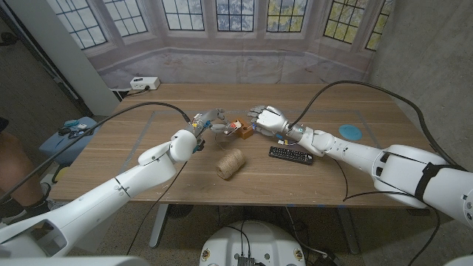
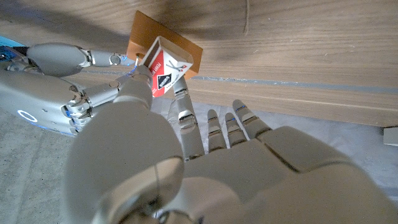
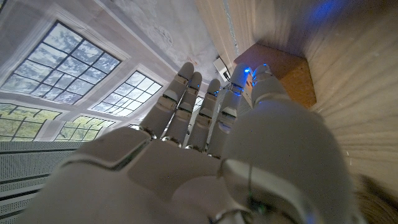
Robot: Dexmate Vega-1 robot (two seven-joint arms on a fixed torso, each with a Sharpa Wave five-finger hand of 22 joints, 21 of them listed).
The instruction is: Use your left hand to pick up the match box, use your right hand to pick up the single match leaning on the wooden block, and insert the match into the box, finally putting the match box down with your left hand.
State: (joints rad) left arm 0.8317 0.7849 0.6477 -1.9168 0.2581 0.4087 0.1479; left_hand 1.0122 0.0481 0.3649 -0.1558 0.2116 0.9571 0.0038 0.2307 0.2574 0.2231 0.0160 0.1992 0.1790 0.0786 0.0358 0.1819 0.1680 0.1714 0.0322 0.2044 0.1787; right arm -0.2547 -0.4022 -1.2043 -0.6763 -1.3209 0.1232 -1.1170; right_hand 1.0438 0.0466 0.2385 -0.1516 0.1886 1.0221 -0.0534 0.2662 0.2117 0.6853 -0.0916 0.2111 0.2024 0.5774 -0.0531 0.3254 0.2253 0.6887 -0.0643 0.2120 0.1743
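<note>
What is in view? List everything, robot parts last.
Brown wooden table: one, under everything.
Red and white match box: one, pinched in the left hand above mid-table.
Flat brown wooden block: one, on the table by the box.
Tan spool of twine: one, near the front edge.
Black remote control: one, right of the twine.
Blue round disc: one, right side.
White box: one, far left corner.
Left hand: holds the box.
Right hand: fingertips at the box; match unclear.

Table (image 1: 148,159): matt wood grain showing. Match box (image 2: 165,68): printed card. Hands: smooth grey plastic, glossing slightly. Twine ball (image 1: 230,164): rough fibre.
</note>
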